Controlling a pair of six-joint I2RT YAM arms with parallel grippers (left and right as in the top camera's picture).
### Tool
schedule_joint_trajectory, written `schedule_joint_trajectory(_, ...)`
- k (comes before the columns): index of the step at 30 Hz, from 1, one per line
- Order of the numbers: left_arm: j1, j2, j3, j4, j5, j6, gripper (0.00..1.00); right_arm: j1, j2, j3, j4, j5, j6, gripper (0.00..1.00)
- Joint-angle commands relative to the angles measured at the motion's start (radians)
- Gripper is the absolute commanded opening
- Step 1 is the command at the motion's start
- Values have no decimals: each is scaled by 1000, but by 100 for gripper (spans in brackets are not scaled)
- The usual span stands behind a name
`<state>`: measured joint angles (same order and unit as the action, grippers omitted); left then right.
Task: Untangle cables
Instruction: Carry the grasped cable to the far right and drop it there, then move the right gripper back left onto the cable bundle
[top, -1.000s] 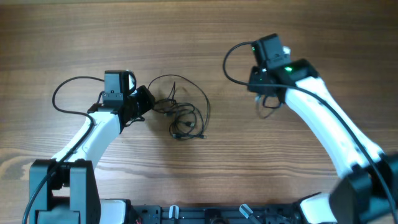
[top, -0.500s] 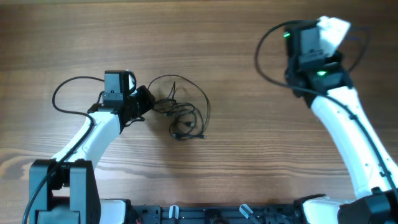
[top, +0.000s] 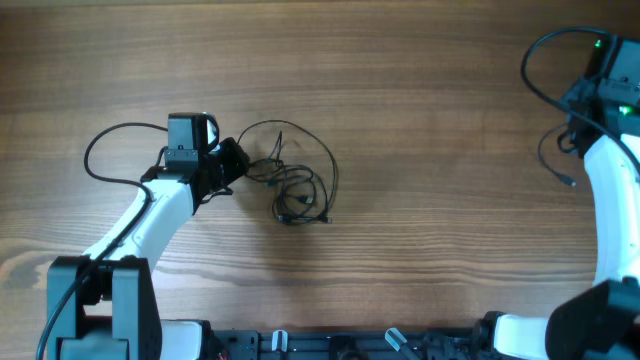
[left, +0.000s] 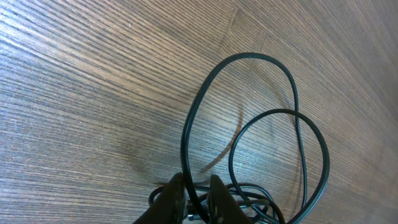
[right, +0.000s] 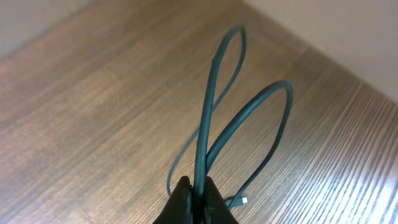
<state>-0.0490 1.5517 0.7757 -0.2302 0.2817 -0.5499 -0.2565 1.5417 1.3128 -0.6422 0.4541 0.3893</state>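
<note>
My right hand (top: 583, 108) is pinched shut on one cable (right: 207, 106). This cable is well apart from the tangle (top: 298, 190), far to its right, near the edge of the bench (top: 430, 250). It rises from my fingers in two bends, and its plug (right: 242, 200) shows below them. I cannot tell if the plug touches the bench. I judge that this cable is already free of the tangle.

My left hand (top: 230, 162) is at the left side of the tangle, low on the bench, and it is closed on a strand (left: 185, 143) of it. Two wide loops (left: 249, 55) go away from this hand, and a small dense knot (top: 297, 205) lies at the lower side of the tangle.

So one part looks done: one cable is separated. The tangle seems to hold more than one cord, with crossings in the knot, but I cannot count them. What is left, I think, is to lay the free cable down away from the tangle and then to pull the other cords apart one by one. I judge the task as less than half done.
</note>
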Motion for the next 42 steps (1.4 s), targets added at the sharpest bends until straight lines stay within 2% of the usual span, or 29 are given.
schedule_joint_trajectory(1, -3, -7, -8, 3, -9, 19, 15, -19, 78, 18, -1, -56, 4, 4)
schedule_joint_trajectory(9, -3, -7, -8, 2, -10, 19, 15, -19, 250, 18, 2, -56, 4, 5)
schedule_joint_trajectory(10, -3, -7, -8, 2, -9, 19, 15, -19, 265, 18, -2, -57, 4, 16)
schedule_joint_trajectory(11, -3, -7, -8, 2, -10, 19, 15, -19, 273, 18, -7, -58, 3, 38)
schedule_joint_trajectory(12, -3, -7, -8, 2, -9, 19, 15, -19, 284, 18, -15, -68, 3, 69)
schedule_joint_trajectory(14, -3, -7, -8, 2, -9, 19, 15, -19, 286, 18, -21, -77, 4, 90)
schedule_joint_trajectory(16, -3, -7, -8, 2, -9, 19, 15, -19, 284, 18, -22, -87, 3, 99)
schedule_joint_trajectory(23, -3, -7, -8, 2, -9, 19, 15, -10, 257, 19, -89, -90, 3, 99)
schedule_joint_trajectory(30, -3, -7, -8, 2, -9, 19, 15, 25, 134, 75, -166, -97, 3, 100)
schedule_joint_trajectory(33, -3, -7, -8, 2, -9, 19, 15, 52, 72, 85, -224, -242, 3, 100)
schedule_joint_trajectory(37, -3, -7, -8, 3, -9, 19, 15, 91, 45, 84, -301, -571, 3, 100)
schedule_joint_trajectory(42, -3, -7, -8, 3, -9, 19, 15, 176, 63, 50, -296, -729, 5, 100)
